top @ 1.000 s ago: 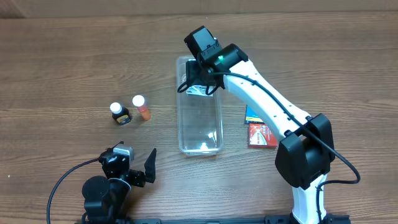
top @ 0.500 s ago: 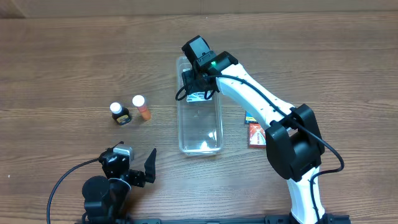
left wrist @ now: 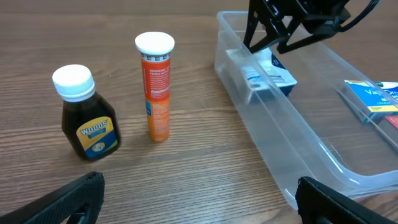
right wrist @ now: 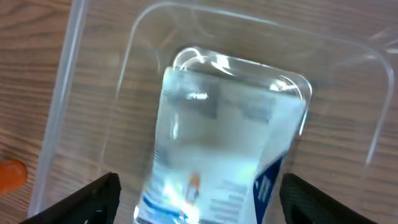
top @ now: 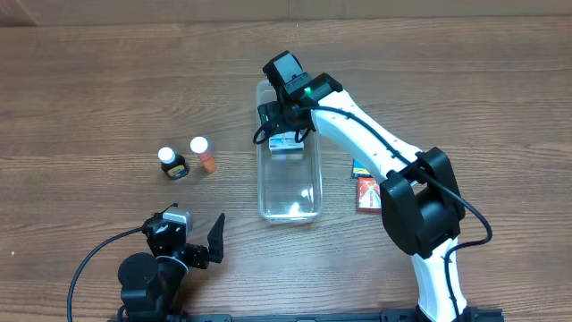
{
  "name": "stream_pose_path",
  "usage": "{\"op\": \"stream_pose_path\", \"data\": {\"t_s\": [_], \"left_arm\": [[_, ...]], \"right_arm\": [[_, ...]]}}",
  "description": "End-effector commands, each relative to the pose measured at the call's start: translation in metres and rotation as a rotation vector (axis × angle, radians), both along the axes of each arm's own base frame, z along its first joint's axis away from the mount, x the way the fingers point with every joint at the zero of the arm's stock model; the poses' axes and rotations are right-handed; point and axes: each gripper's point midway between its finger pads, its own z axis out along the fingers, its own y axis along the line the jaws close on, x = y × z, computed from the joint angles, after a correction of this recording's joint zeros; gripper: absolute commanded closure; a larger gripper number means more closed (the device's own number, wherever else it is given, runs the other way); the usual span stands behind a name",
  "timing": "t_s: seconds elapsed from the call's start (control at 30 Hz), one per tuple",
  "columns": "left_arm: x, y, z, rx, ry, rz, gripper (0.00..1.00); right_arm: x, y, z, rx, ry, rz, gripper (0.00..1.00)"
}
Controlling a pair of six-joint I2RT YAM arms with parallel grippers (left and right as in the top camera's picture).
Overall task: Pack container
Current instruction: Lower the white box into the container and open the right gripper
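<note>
Clear plastic forms the container, a long narrow bin that is placed lengthwise near the centre of the wooden tabletop. A white-and-blue packet is seen tilted inside the container at its far end, close to the rounded end wall. The right tool is positioned directly above this packet, over the far end of the container. Its fingers are spread wide, one to each side of the packet, and no grip on the packet is visible.

The left tool is located at the near left of the tabletop, well apart from the container. Its fingers are likewise spread wide, with nothing held between them.

A dark bottle with a white cap and an orange tube with a white cap are stood upright, side by side, to the left of the container. A blue box and a red box are laid on the tabletop just beside the container's right wall.
</note>
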Motion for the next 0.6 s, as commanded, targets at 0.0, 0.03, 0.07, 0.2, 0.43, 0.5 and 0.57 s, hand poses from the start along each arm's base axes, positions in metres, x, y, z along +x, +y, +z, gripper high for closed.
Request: {"op": "stream_pose_path", "data": {"t_s": [0.0,0.03,0.07,0.2,0.43,0.5,0.57], "left_arm": [[0.0,0.0,0.001,0.011,-0.013,-0.008,0.0],[0.0,0.0,0.001,0.011,-0.014,-0.008,0.0],[0.0,0.0,0.001,0.011,-0.014,-0.008,0.0],[0.0,0.0,0.001,0.011,-0.014,-0.008,0.0],[0.0,0.0,0.001,0.011,-0.014,-0.008,0.0],[0.0,0.0,0.001,0.011,-0.014,-0.008,0.0],[0.0,0.0,0.001,0.011,-0.013,-0.008,0.0]], "right_arm": [[0.014,0.006,0.035,0.042,-0.057,-0.009,0.21],[0.015,0.007,0.045,0.05,-0.069,-0.009,0.24],[0.015,0.007,0.054,0.057,-0.079,-0.009,0.25],[0.015,0.003,0.112,0.106,-0.129,-0.043,0.28],[0.012,-0.003,0.12,0.123,-0.109,-0.098,0.8],[0.01,-0.005,0.095,0.098,-0.071,-0.112,0.84],[0.009,-0.007,0.069,0.081,-0.033,-0.132,0.85]]}}
